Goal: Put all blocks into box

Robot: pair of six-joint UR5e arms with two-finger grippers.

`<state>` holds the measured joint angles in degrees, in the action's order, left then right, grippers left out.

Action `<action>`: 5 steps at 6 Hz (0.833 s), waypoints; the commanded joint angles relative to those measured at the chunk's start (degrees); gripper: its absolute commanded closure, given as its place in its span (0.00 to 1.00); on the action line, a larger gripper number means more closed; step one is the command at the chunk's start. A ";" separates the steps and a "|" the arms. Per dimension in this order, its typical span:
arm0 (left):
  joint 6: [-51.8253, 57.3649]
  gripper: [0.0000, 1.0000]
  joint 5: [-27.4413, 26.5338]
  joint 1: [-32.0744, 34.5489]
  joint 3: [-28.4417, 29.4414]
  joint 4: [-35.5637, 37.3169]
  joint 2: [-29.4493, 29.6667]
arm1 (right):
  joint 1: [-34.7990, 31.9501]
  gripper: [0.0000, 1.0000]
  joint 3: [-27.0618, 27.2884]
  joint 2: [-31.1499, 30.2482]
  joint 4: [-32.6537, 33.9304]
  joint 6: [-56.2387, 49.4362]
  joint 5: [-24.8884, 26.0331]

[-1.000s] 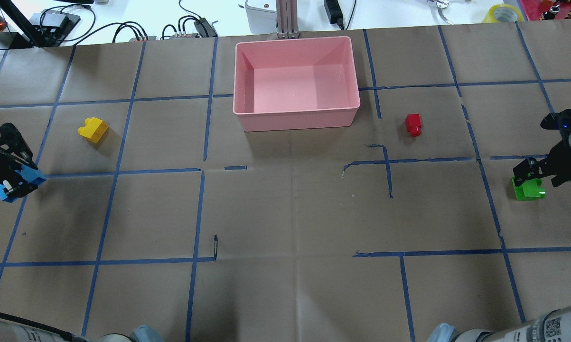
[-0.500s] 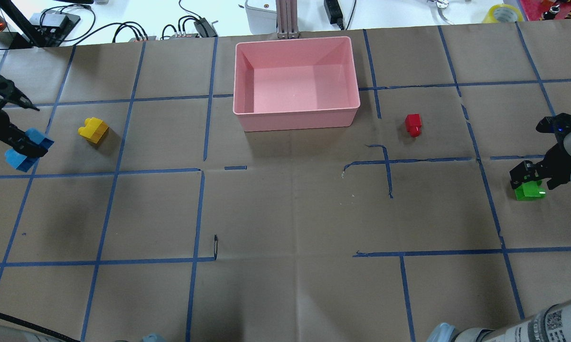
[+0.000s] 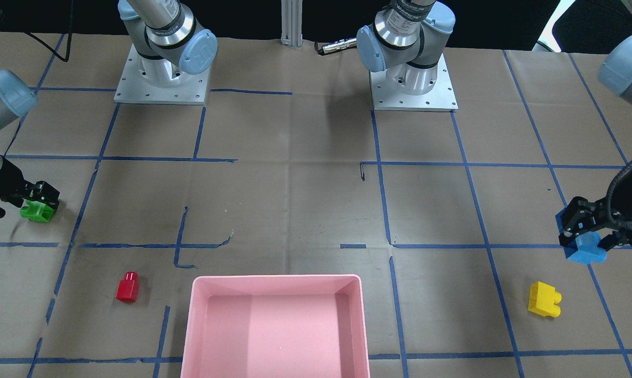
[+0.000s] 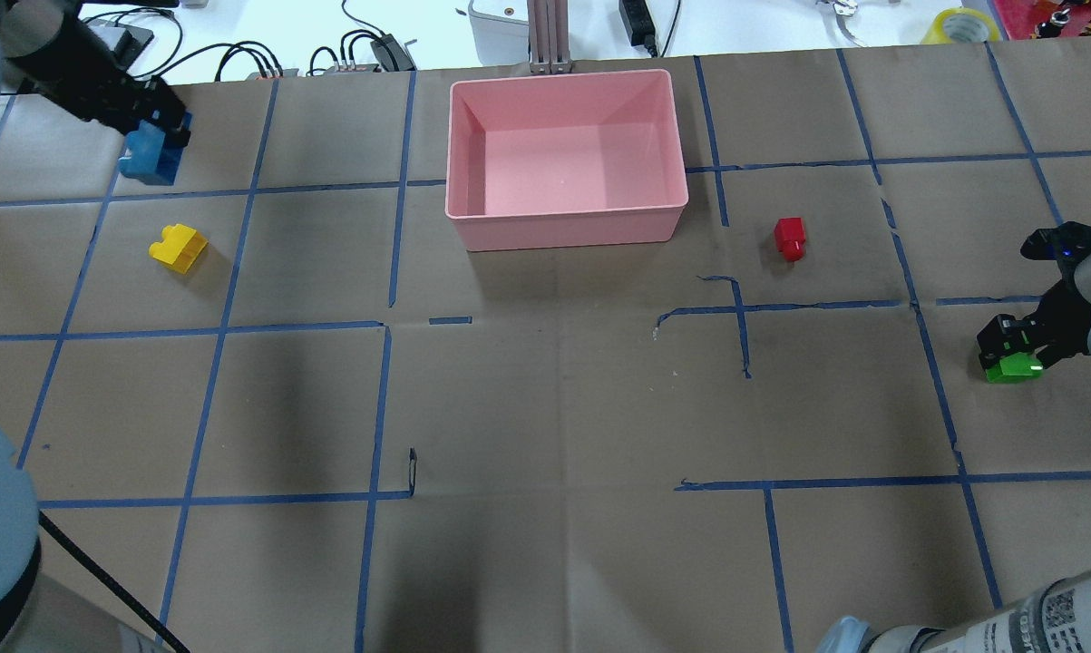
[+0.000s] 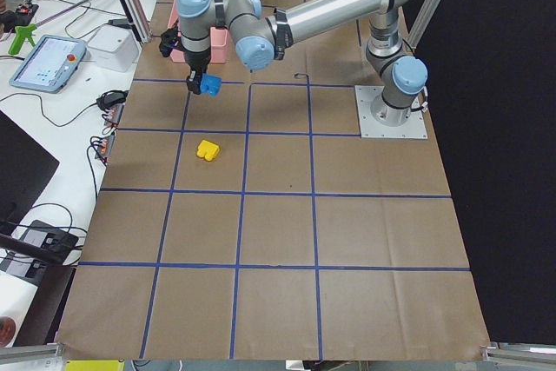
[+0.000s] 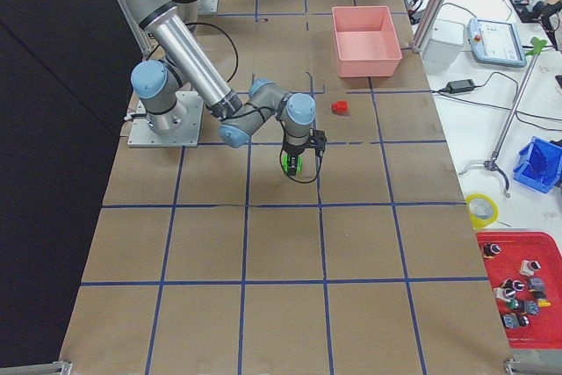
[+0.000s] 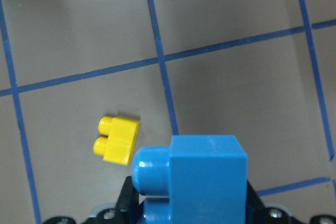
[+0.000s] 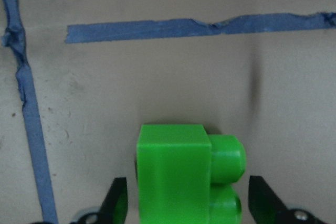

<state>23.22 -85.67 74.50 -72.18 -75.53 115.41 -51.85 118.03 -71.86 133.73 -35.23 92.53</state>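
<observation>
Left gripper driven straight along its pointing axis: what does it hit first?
Likely the paper-covered table, via the held blue brick; the left gripper points down, yellow brick off to one side.

No word or number is coming through clearly enough to read. A pale emblem, seemingly a maker's logo, is showing on the blue joint cap [image 3: 197, 50] at the base of the right arm [image 3: 155, 26], and white lettering is running round the black band [image 3: 406, 10] on the left arm [image 3: 418, 39], too small to make out. In the overhead view a label [image 4: 1060, 609] with a square code pattern is sitting on the right arm's silver link, its characters illegible.
</observation>
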 commanded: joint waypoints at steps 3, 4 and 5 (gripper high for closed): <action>-29.30 0.88 -2.58 21.78 22.95 -11.39 14.57 | -0.18 0.95 -3.67 -4.75 -5.45 0.69 -0.16; -32.68 0.88 -2.92 26.09 22.70 -10.96 15.10 | -0.53 0.95 -6.73 -6.95 -8.02 0.95 -0.24; -34.10 0.88 -2.93 27.44 22.09 -10.43 17.28 | -1.31 0.95 -11.55 -7.24 -10.57 0.61 -0.33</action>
<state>-8.57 -88.53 99.63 -49.82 -86.37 130.91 -52.54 110.61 -78.18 125.75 -34.47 92.29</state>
